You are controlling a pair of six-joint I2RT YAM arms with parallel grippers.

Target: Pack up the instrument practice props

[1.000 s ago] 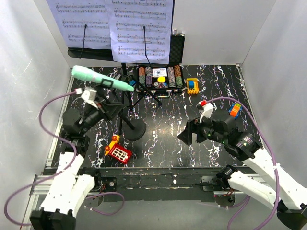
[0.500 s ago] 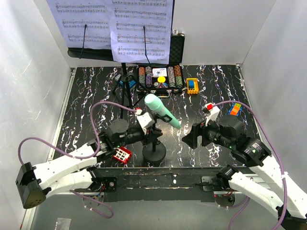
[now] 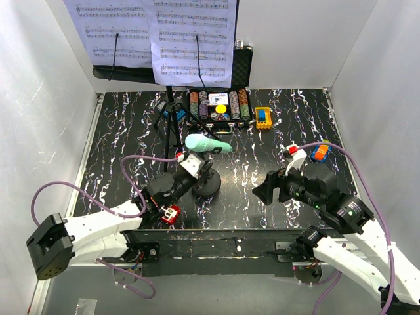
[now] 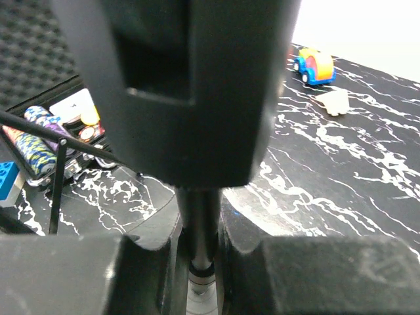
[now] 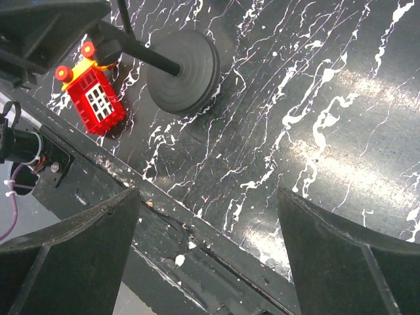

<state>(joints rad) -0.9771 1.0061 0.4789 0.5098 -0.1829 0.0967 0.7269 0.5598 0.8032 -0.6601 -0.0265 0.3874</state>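
Where white walls (image 3: 374, 65) rise, sheet-music pages (image 3: 193, 39) stand over the black table (image 3: 118, 131).

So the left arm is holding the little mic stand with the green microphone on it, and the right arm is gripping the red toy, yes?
No: the right arm's fingers stand open and empty; the red-and-yellow toy lies on the table, as the right wrist view shows. The left fingers do hold the mic stand with the mint-green microphone.
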